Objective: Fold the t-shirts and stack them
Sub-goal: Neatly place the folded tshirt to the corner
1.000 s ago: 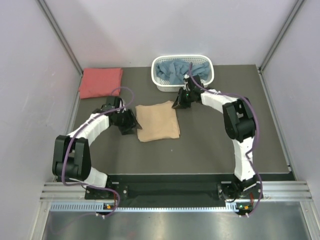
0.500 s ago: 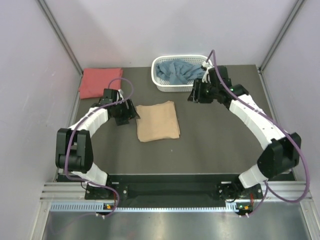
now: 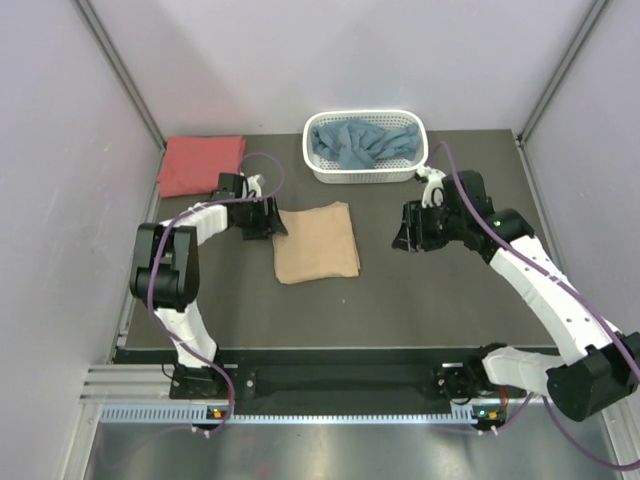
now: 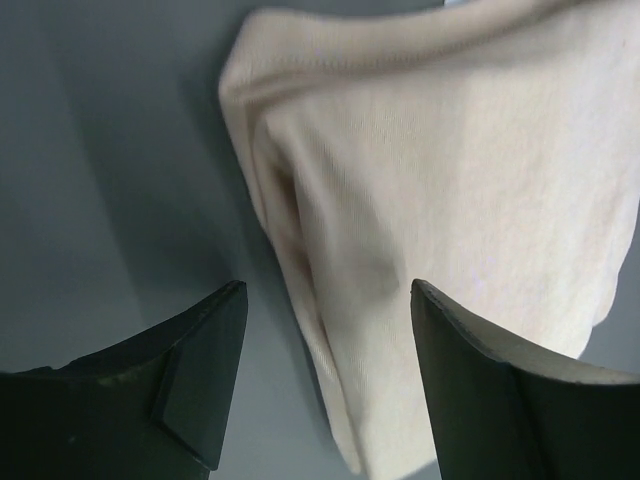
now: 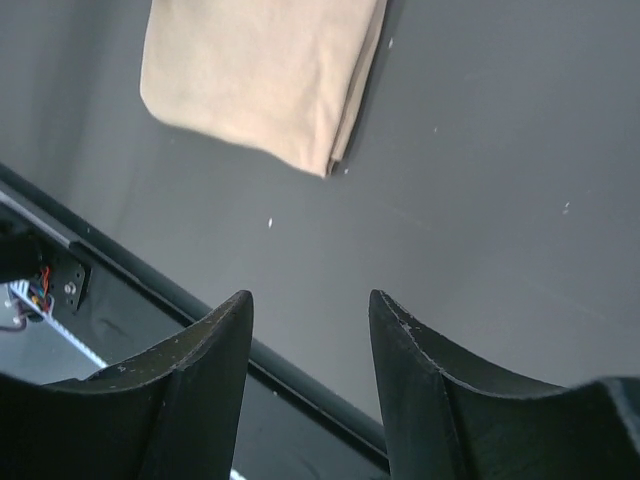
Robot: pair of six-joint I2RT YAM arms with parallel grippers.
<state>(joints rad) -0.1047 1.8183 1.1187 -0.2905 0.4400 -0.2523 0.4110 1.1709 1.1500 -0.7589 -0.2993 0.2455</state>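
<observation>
Now parted and empty on both sides: left gripper (image 3: 268,218) with jaws open astride the far-left edge of the tan shirt (image 3: 316,242), one jaw over cloth, the other over bare table (image 3: 450,290); right gripper (image 3: 412,232) open too, hanging above bare table, holding nothing.

Folded into a rough square mid-table, the tan shirt, a little longer front to back, layers doubled along its left side in the left wrist view. Lies immediately right of the left gripper, touching or nearly so; lies left of the right gripper across a bare strip. Nearer by far: left gripper.

Folded red shirt (image 3: 201,164) in the far left corner, just behind the left gripper, hard by the table edge. Blue shirt (image 3: 362,143) crumpled in the basket (image 3: 366,116), beyond the tan one, slightly toward the right side.

Probably next: carry tan onto red, a short move left and away, or fetch blue. Ample bare table right and front; tight only at the red corner.
</observation>
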